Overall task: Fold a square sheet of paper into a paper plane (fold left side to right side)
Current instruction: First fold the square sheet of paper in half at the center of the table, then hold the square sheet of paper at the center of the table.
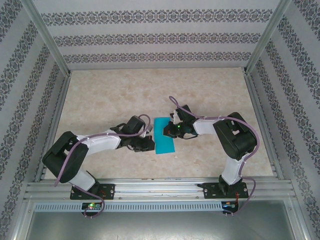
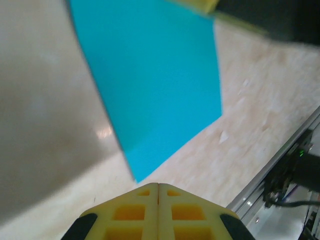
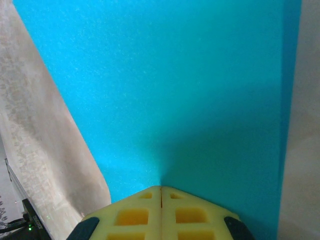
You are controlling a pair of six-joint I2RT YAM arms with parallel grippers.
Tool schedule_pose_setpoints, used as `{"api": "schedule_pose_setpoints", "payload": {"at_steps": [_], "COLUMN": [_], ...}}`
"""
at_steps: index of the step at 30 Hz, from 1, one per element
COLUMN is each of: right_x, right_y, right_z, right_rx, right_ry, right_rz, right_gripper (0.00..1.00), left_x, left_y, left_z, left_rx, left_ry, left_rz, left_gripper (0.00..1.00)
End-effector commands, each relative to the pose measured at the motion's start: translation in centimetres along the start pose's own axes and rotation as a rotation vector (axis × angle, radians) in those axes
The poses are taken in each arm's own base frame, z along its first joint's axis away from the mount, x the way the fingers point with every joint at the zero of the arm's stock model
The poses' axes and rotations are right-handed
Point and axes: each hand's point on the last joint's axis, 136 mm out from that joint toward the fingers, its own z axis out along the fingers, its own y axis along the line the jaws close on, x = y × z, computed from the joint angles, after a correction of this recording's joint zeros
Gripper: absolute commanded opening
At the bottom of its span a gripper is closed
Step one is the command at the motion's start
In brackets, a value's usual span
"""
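Right hand point(image 3: 160, 188), shut and empty, seems to press the folded square sheet of paper point(image 1: 164, 135), left hand point(image 2: 158, 184) shut alongside; next, flatten the crease.

No words, numbers, labels or signs can be read here; the square sheet of paper point(image 1: 162, 141) is plain blue with no writing on it; the far wall point(image 1: 150, 40) has rows of a dark flowery pattern, not letters.
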Motion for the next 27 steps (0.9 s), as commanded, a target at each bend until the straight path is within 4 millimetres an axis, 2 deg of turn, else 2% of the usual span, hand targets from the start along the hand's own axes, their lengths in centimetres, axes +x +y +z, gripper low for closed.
{"api": "schedule_pose_setpoints", "payload": {"at_steps": [1,7,9,17,22,27], "right_x": [3.3,3.3,3.3,2.7,1.3,-0.5], "right_y": [-6.7,-6.6,-6.6,-5.1,-2.6,0.5], "right_z": [0.8,0.7,0.7,0.4,0.0,-2.0], "right_rx": [0.240,0.238,0.235,0.192,0.116,0.044], "right_ry": [0.072,0.071,0.071,0.054,0.025,-0.035], "right_rz": [0.086,0.085,0.084,0.073,0.052,0.018], "right_gripper": [0.00,0.00,0.00,0.00,0.00,0.00], "left_x": [-1.6,-3.9,-4.2,-3.3,-2.3,-1.5], "left_y": [-0.1,-0.8,-0.4,1.7,2.9,3.4], "left_z": [0.2,2.5,3.1,4.8,5.1,5.4], "left_rx": [-0.006,0.018,0.005,-0.038,-0.069,-0.085], "left_ry": [0.014,0.029,0.035,0.074,0.091,0.098], "left_rz": [0.037,0.056,0.054,0.014,-0.011,-0.028], "left_gripper": [0.06,0.06,0.06,0.06,0.03,0.03]}}
